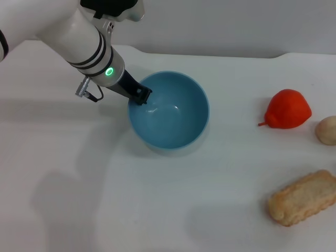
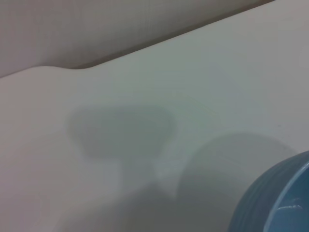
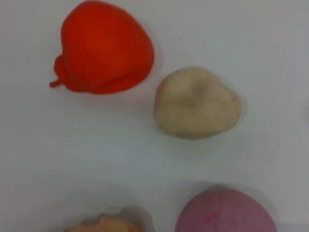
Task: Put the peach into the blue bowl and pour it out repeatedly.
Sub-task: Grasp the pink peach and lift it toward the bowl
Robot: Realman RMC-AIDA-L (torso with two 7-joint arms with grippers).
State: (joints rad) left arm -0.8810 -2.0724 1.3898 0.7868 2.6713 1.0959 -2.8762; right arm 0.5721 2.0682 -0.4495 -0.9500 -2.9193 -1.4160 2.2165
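Observation:
The blue bowl (image 1: 181, 126) stands left of the table's middle, and nothing lies inside it. My left gripper (image 1: 140, 95) reaches down from the upper left, its black fingers closed over the bowl's left rim. In the left wrist view only a piece of the bowl shows in one corner. The peach (image 3: 224, 213), a matte pink ball, appears only in the right wrist view, cut off by the picture's edge, close to the beige lump. It does not show in the head view. No part of my right gripper shows in any view.
A red-orange pointed fruit (image 1: 287, 108) (image 3: 104, 48) with a stem lies at the right. A pale beige lump (image 1: 326, 130) (image 3: 197, 102) sits beside it at the table's right edge. A tan bread-like piece (image 1: 303, 197) (image 3: 104, 224) lies at the front right.

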